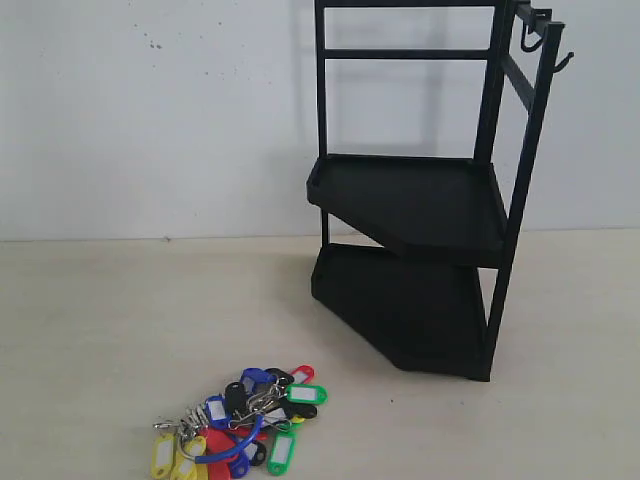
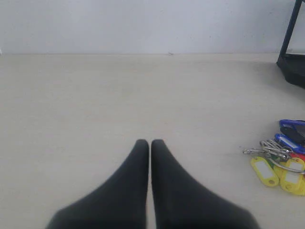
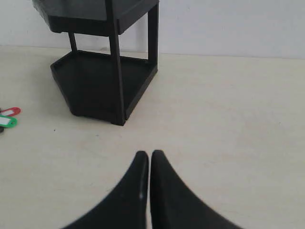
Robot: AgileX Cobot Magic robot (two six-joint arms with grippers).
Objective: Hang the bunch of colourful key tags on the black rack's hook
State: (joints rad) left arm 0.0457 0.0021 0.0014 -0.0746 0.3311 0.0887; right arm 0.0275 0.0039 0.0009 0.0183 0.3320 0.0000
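The colourful key tag bunch [image 1: 240, 425] lies flat on the table near the front edge, its blue loop on top. Its yellow and blue tags [image 2: 281, 162] show at the side of the left wrist view, and a red and a green tag [image 3: 8, 117] at the edge of the right wrist view. The black rack [image 1: 420, 200] stands at the back right, with small hooks [image 1: 533, 38] on its upper side rail; its lower shelf [image 3: 102, 81] shows at the upper left of the right wrist view. My left gripper [image 2: 150, 143] is shut and empty, away from the bunch. My right gripper [image 3: 149, 154] is shut and empty, short of the rack.
A pale wooden table [image 1: 100, 320] runs back to a white wall [image 1: 150, 100]. Neither arm shows in the exterior view.
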